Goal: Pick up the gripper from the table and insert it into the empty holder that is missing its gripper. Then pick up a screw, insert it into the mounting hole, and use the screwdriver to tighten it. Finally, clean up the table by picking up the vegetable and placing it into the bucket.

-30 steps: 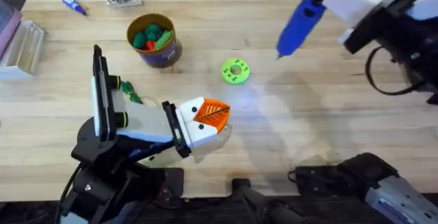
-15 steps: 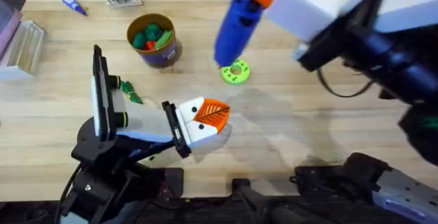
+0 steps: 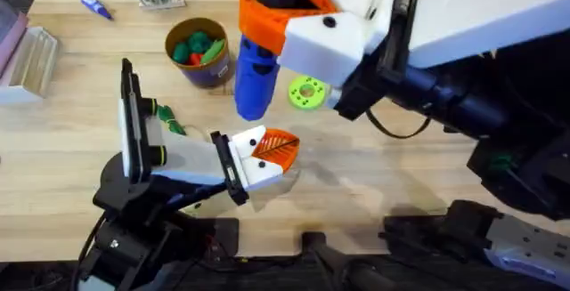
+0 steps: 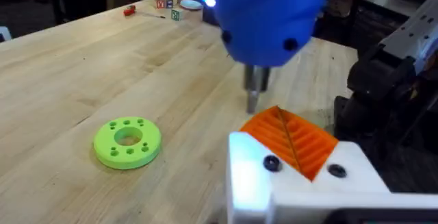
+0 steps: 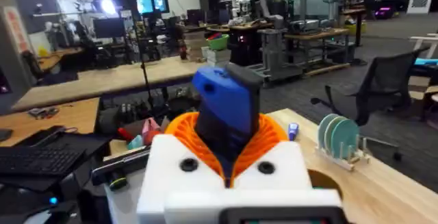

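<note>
Pinching the blue screwdriver (image 3: 260,68) at upper centre, the right gripper (image 3: 298,24) holds its bit over the left gripper's (image 3: 267,156) orange fingertip (image 3: 276,147); left claw state unclear; no legible writing.

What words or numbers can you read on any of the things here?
None can be read.
The blue screwdriver has no clear markings.
The purple can has a pale patch on its wall, too small to read.
The little blocks far back on the table may carry letters, too blurred to read.
</note>
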`<move>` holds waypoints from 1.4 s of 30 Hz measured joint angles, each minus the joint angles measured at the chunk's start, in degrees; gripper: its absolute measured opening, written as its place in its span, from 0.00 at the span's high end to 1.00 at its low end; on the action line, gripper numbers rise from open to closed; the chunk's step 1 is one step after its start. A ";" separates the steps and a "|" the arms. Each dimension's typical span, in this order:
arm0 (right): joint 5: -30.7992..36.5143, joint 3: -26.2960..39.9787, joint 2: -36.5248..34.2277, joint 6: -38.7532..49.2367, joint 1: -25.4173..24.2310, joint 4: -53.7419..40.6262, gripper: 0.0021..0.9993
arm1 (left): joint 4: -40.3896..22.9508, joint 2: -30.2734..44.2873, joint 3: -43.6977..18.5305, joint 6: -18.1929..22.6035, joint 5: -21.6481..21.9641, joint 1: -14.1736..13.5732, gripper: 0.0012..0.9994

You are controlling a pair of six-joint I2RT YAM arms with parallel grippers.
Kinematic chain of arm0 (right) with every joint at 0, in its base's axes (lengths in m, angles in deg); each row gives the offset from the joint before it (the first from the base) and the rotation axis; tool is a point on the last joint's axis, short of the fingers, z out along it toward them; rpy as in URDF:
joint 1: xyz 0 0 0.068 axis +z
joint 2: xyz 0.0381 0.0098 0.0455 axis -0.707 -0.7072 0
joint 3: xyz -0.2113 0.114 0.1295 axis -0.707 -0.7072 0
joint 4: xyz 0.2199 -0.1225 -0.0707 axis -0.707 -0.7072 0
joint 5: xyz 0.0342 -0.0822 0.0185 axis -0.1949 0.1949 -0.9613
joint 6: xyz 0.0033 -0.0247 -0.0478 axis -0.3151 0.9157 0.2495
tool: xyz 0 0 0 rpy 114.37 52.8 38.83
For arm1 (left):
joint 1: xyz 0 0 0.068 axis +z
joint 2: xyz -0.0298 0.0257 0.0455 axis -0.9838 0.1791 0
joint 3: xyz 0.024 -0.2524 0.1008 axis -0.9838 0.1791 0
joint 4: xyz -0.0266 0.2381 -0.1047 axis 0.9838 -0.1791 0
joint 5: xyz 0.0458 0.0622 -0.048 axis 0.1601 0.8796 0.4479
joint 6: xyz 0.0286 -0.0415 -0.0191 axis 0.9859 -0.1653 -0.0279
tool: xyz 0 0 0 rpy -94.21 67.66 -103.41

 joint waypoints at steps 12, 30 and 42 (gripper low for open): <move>-0.80 0.00 0.00 -3.46 0.13 -3.40 0.98 | 0.00 0.00 0.00 -0.02 0.00 0.00 0.99; -0.80 0.00 -1.69 -3.78 0.13 -3.51 0.98 | 0.00 0.00 0.00 0.00 0.00 0.00 0.99; -0.80 0.00 -1.75 -3.80 0.13 -4.30 0.98 | 0.00 0.00 0.00 -0.02 0.00 0.00 0.99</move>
